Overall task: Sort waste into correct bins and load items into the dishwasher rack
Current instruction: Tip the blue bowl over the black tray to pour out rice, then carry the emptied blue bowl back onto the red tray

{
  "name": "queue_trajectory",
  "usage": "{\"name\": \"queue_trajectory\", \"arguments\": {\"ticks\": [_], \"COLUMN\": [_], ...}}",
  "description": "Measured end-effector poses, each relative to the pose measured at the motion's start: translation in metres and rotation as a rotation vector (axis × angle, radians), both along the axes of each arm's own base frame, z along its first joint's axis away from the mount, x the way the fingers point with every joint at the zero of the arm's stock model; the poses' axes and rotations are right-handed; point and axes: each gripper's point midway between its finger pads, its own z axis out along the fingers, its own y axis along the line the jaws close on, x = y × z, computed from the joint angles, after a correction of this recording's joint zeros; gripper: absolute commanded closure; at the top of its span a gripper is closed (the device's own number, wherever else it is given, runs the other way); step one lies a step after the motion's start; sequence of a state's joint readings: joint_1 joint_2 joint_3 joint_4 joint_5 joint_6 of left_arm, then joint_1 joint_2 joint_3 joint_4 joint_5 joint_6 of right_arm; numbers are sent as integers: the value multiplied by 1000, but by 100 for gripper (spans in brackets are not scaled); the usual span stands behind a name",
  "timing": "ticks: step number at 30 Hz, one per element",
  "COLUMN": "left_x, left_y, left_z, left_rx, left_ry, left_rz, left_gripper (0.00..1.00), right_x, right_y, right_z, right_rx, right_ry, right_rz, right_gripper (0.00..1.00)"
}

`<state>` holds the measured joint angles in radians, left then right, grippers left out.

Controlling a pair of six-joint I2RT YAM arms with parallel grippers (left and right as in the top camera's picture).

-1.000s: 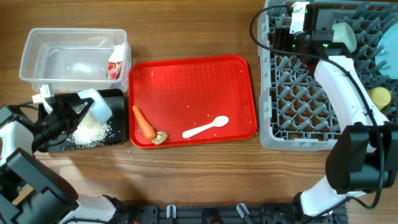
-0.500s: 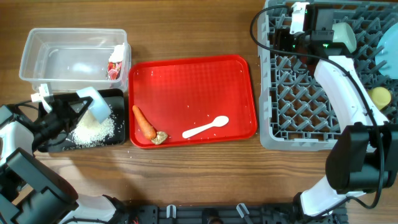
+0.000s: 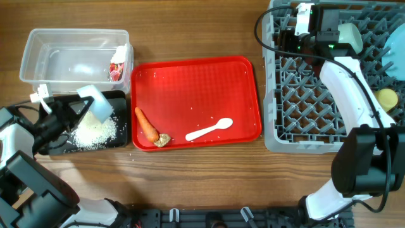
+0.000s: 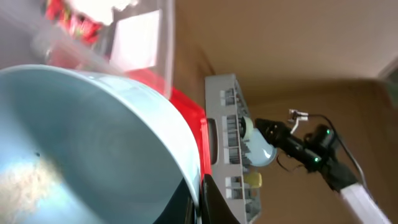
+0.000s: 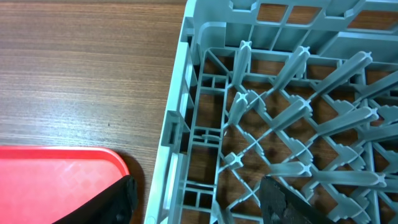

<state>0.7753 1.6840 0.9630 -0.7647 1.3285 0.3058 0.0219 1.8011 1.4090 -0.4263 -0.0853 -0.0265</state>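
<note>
One pale blue-green bowl (image 3: pixel 96 105) hangs tipped over the black bin (image 3: pixel 121 100), mouth toward the rice heap (image 3: pixel 95 133), clamped in the left gripper (image 3: pixel 82 109); a second bowl (image 3: pixel 350 36) stands in the dishwasher rack (image 3: pixel 297 114); the right gripper (image 5: pixel 202 202) is spread open above the rack's corner

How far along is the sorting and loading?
Done: wrapper in the clear bin, rice in the black bin; bowl, plate and yellow cup in the rack. In hand: left claw holds a second bowl tilted over the black bin. Left: carrot, food lump and spoon on the red tray.
</note>
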Motion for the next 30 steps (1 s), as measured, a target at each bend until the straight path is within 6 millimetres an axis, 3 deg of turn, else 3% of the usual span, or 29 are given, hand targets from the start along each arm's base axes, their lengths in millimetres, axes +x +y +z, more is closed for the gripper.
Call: {"name": "queue_trajectory", "arguments": {"ticks": [4, 14, 17, 30], "left_x": [4, 8, 11, 5], "left_y": [8, 7, 15, -1], "left_z": [-9, 6, -6, 5], "left_rx": [24, -15, -9, -121], "left_ry": [61, -32, 63, 78], "left_rz": [32, 18, 61, 29], "left_gripper": [96, 96, 96, 96], "right_x": [0, -1, -1, -1], "right_y": [0, 0, 0, -1], "right_z": [0, 0, -1, -1], "right_rx": [0, -1, -1, -3], "right_ry": [-1, 3, 4, 4], "right_rz": [0, -1, -1, -3], "right_gripper": [35, 35, 35, 35]}}
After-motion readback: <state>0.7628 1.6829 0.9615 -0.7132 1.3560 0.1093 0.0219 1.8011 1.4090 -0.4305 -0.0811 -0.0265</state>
